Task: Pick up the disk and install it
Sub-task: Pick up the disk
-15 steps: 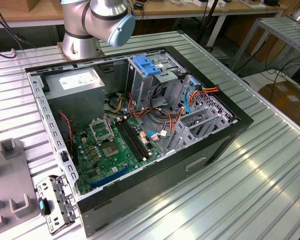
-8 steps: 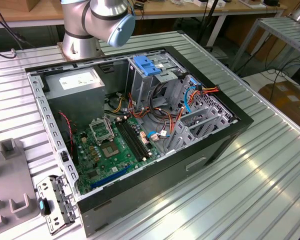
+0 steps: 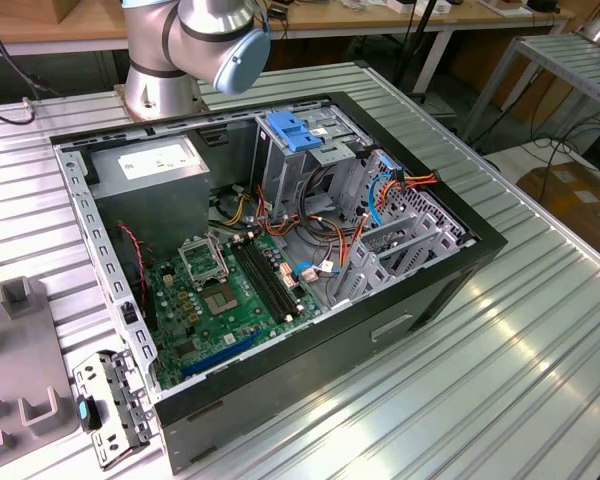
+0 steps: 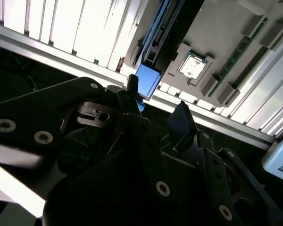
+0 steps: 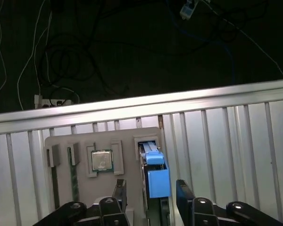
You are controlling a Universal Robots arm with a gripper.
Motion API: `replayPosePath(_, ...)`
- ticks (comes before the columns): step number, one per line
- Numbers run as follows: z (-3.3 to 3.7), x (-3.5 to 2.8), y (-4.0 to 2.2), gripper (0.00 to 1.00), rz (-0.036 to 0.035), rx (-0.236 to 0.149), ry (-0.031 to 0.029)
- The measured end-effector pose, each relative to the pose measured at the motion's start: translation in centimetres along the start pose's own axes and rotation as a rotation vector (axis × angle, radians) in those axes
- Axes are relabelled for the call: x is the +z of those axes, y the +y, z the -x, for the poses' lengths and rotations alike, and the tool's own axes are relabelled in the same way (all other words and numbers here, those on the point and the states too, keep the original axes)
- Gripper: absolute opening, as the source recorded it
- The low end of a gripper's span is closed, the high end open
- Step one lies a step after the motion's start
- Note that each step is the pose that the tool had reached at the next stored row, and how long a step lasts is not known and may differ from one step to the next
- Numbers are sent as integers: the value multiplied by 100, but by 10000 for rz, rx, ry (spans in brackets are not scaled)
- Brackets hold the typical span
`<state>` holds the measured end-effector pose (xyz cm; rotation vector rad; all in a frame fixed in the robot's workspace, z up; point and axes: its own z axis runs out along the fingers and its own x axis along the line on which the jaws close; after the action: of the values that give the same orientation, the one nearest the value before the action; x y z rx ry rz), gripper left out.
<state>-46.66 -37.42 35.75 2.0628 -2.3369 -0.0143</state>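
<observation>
Ribbed metal table (image 5: 226, 141); blue-railed disk (image 5: 158, 181) near spread hand (image 5: 150, 186)

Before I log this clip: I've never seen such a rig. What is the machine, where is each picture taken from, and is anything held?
The machine is one robot arm, its base standing on a ribbed metal table. The exterior view, from a camera off the arm, shows an open computer case on that table. Both wrist views come from cameras riding on the arm, looking past its gripper. Below it a grey tray holds a processor chip and the disk, a drive in a blue carrier standing on edge in a slot. The gripper's fingers are open on either side of the disk's blue end; nothing is held.
</observation>
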Motion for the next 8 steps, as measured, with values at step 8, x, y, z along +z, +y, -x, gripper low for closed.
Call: replayPosePath(8,12,133,-27,54,-29,0,3)
